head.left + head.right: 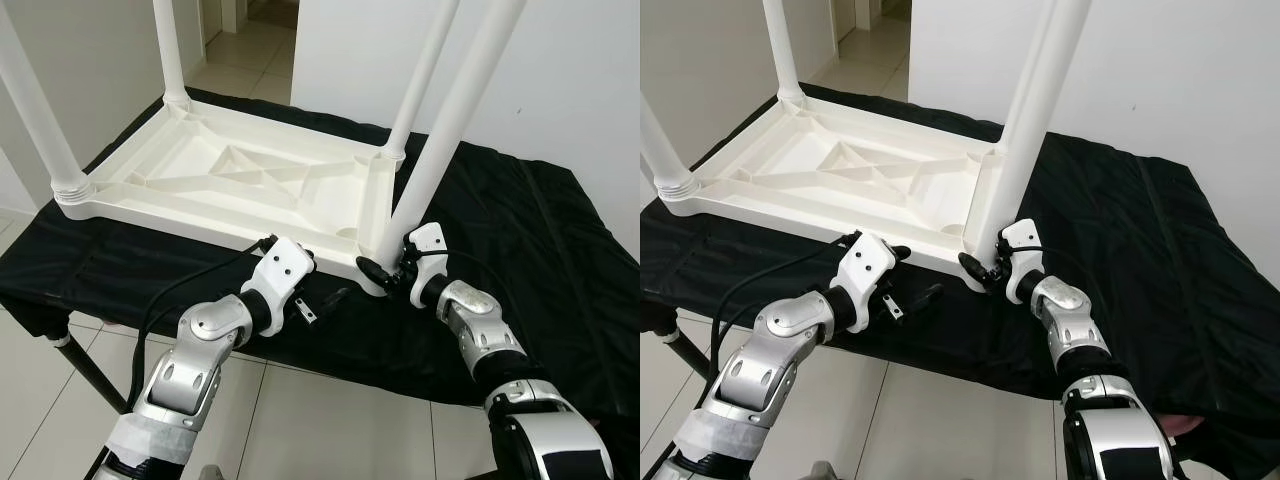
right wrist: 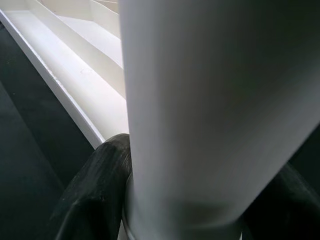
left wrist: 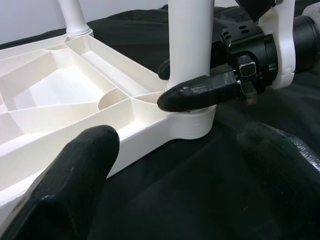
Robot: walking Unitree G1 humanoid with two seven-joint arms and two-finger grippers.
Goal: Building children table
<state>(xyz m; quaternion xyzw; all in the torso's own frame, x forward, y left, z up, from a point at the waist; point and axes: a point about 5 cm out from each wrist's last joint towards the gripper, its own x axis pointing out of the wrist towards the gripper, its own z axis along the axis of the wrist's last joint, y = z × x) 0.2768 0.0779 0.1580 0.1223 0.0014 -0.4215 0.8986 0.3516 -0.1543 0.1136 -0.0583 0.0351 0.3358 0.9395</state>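
Both silver arms reach forward over tiled floor (image 1: 320, 410) to the near edge of a black-draped desk (image 1: 540, 250). Right gripper (image 1: 385, 268): fingers clamped on the base of the near-right leg (image 1: 445, 130), where it enters its corner socket. Left gripper (image 1: 322, 300): fingers apart, empty, just beside the tabletop's near rim. White plastic children's table (image 1: 230, 175) lies upside down toward the desk's left side; ribbed underside up, four round legs standing. No legible labels or writing.

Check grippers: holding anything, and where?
Right gripper clamps the near table leg at its base, by the socket. Left gripper is open, holding nothing.
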